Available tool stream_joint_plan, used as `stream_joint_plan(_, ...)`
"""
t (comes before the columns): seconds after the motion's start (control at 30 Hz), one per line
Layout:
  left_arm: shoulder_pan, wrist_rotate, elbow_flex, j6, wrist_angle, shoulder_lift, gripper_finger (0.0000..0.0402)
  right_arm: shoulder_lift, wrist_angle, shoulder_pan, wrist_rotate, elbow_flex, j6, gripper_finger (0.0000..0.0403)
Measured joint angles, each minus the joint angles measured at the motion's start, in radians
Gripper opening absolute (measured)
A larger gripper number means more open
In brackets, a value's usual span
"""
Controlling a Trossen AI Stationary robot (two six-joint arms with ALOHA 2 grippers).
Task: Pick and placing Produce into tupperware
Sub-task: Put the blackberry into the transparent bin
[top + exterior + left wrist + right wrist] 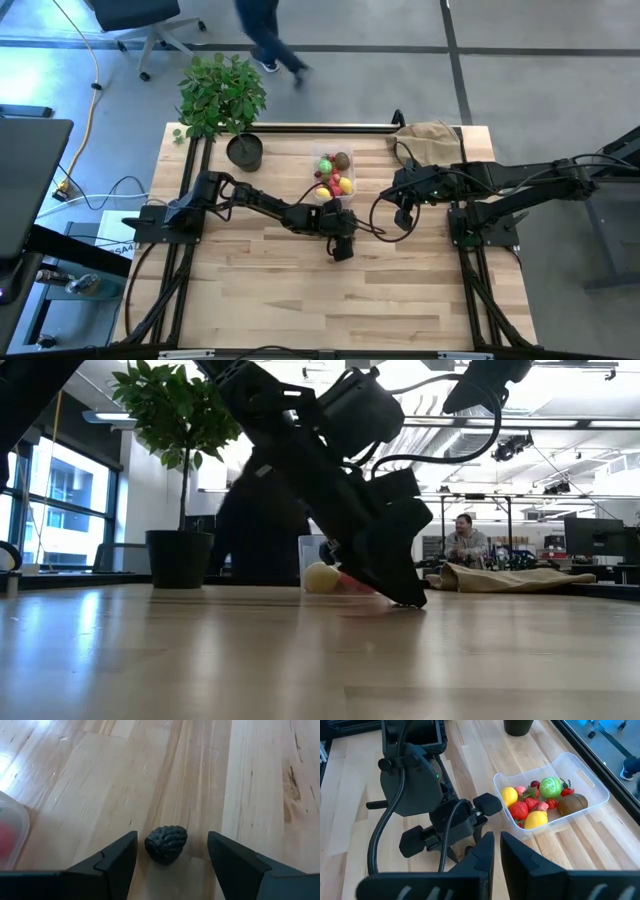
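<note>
The clear tupperware (333, 177) stands on the table's far middle and holds the produce (540, 802): red berries, yellow lemons, a green round one and a brown kiwi-like one. A small dark bumpy berry (166, 844) lies on the bare wood just near of the tub. My left gripper (172, 852) is open and low at the table (400, 588), with one finger on each side of the berry and not touching it. My right gripper (496, 851) is shut and empty, hovering to the right of the tub (405, 215).
A leafy potted plant (222, 92) in a black pot (244, 151) stands at the far left. A tan cloth bag (430, 135) lies at the far right. A black rail (320, 127) runs along the far edge. A person walks beyond the table (270, 35).
</note>
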Motion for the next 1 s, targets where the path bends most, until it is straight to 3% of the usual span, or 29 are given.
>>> stream_joint_plan(0.43,0.000,-0.002,0.000,-0.001,0.022,0.000,0.0150,0.000,0.000,0.000,0.000,0.000,0.000,0.0024)
stream_joint_plan(1.0,0.000,-0.002,0.000,-0.001,0.019,0.000,0.0142,0.000,0.000,0.000,0.000,0.000,0.000,0.0024)
